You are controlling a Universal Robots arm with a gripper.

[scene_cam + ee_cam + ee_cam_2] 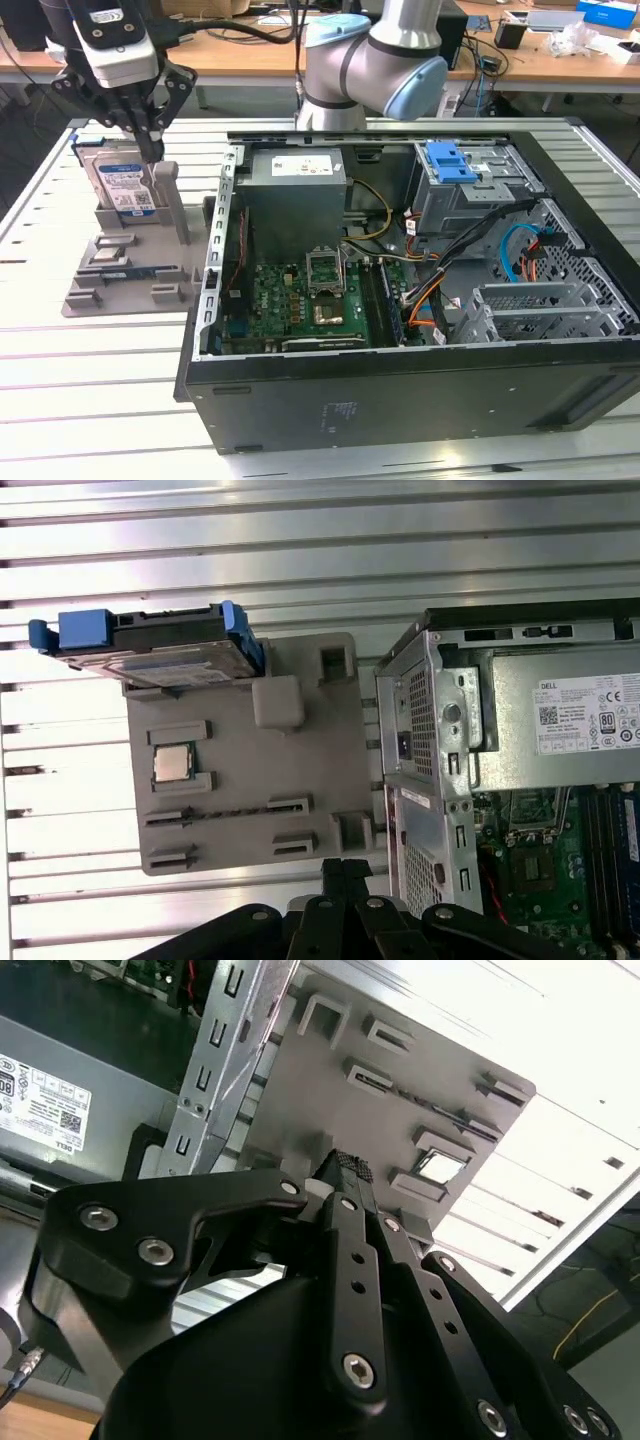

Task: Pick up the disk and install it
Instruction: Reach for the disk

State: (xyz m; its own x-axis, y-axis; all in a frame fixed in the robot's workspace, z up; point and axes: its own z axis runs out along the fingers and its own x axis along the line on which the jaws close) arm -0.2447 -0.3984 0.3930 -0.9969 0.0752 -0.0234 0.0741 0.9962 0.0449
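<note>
Gripper (150, 140) hangs over the grey holder (120, 285) at the exterior view's left, on the slatted table (90, 380) just beside the open case (400, 390). We read the jaws as together with nothing between them; in both wrist views the gripper (350, 1170) (345, 868) shows its black fingers pressed side by side. The disk (125, 185) stands on edge in a slot at the holder's far end, label toward the exterior camera, blue rails on its sides. In the exterior view the fingertips (152, 150) line up with the disk's upper edge; we cannot tell from there whether they touch. In the first wrist view we note the disk (150, 645) edge-on, blue rails at both ends, well apart from the fingertips, with most of the holder (240, 770) between them. A small square chip (172, 764) sits in one holder pocket. Inside the case: power supply (295, 200) at the back, motherboard (290, 300) below it, drive cage (470, 200) with a blue latch (450, 162) on top, toward the exterior view's right.
</note>
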